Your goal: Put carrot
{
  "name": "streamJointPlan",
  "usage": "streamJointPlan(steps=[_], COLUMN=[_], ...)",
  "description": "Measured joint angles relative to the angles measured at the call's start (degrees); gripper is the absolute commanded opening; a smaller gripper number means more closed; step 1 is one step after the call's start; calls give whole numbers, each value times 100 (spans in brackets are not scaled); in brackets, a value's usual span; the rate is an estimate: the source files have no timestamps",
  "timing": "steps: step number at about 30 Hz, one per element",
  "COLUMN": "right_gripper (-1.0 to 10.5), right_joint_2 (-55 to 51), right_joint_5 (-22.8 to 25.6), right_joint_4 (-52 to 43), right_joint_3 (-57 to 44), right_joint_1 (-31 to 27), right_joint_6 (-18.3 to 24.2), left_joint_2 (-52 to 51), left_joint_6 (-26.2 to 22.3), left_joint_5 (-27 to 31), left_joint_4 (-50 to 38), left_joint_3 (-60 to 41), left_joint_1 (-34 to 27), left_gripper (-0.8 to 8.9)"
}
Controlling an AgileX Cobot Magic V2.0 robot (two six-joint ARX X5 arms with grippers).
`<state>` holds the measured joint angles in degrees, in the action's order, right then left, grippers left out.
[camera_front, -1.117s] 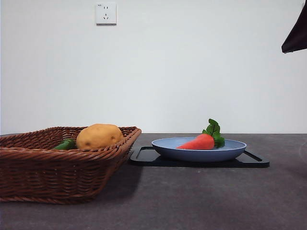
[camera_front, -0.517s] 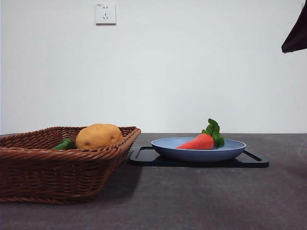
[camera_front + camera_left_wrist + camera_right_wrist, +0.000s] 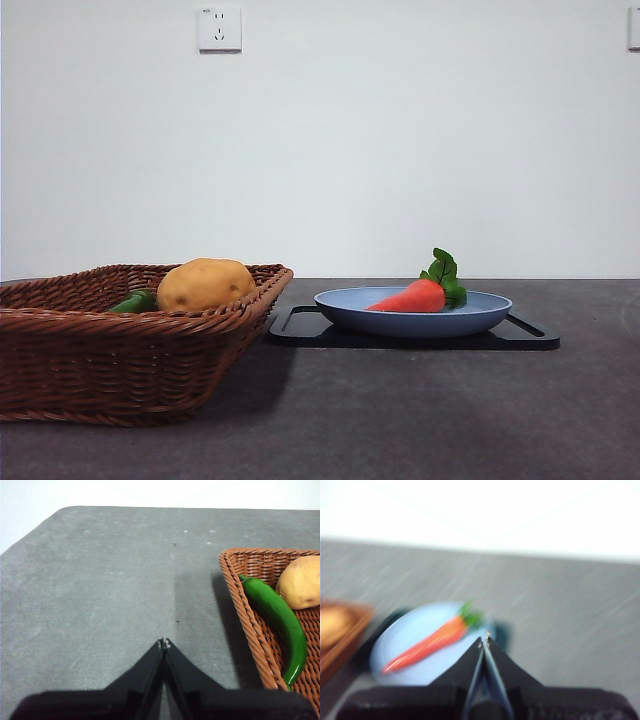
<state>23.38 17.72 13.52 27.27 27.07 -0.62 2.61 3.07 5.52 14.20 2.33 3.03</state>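
Observation:
The red-orange carrot (image 3: 413,296) with green leaves lies in the blue plate (image 3: 480,316), which stands on a black tray (image 3: 300,328) at centre right. In the blurred right wrist view the carrot (image 3: 430,642) lies in the plate (image 3: 395,640), and my right gripper (image 3: 484,641) is shut and empty, held apart from it. My left gripper (image 3: 163,643) is shut and empty over bare table beside the wicker basket (image 3: 240,605). Neither gripper shows in the front view.
The brown wicker basket (image 3: 100,350) at front left holds a yellow-brown potato (image 3: 205,284) and a green pepper (image 3: 135,301); both also show in the left wrist view, potato (image 3: 301,582) and pepper (image 3: 280,620). The grey table (image 3: 420,410) spreads in front.
The dark arm tip at the top right corner of the front view has left the picture. The carrot, plate and basket have not moved.

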Motion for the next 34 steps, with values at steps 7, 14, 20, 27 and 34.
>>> streamJointPlan(steps=[7, 14, 20, 27, 34], right_gripper=[11, 11, 11, 11, 11], right_joint_2=[-1377, -1784, -1982, -2197, -2210], right_joint_5=[-1274, -2039, -2031, -2028, -2031], right_joint_4=[-509, -503, -507, -407, -413], right_joint_3=[-1305, -2085, -2474, -2649, -2649], right_joint_1=[-1648, -2186, -2190, -2188, -2188], right_joint_6=[44, 42, 46, 46, 46], left_joint_2=[0, 0, 0, 0, 0], left_joint_6=[0, 0, 0, 0, 0], left_joint_5=[2, 2, 2, 2, 2], left_joint_4=[0, 0, 0, 0, 0], left_joint_3=[0, 0, 0, 0, 0], left_joint_1=[0, 0, 0, 0, 0], left_gripper=[8, 8, 8, 8, 8])
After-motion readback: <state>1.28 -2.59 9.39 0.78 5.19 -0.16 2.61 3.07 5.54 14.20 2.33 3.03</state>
